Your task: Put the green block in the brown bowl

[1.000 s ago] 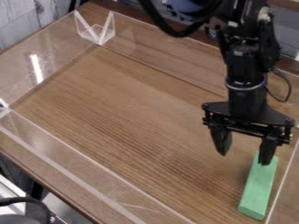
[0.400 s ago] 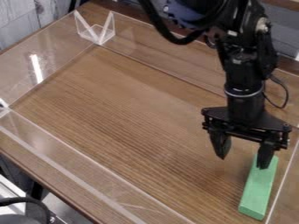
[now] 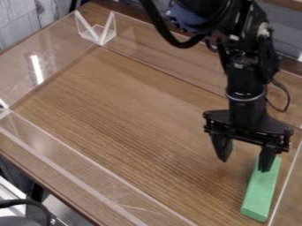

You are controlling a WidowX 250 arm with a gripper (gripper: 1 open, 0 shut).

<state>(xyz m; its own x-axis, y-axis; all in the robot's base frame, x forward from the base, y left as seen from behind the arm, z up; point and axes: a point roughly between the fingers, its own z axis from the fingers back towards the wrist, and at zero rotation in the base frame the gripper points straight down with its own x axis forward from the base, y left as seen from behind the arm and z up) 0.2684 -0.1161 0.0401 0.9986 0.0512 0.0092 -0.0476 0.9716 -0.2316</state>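
The jaws (image 3: pixel 245 152) of the robot are spread wide, w/ nothing between them. The green block (image 3: pixel 260 192) lies flat on the table (image 3: pixel 118 115), near the right-hand fingertip in the view; its long axis runs away from the jaws toward the bottom edge. Prob. the jaws must go sideways, over its middle, before closing.

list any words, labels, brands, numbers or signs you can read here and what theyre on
No readable text anywhere.
The green block shows no lettering.
The tabletop shows none either.
The black end effector shows no marking that can be read at this size.
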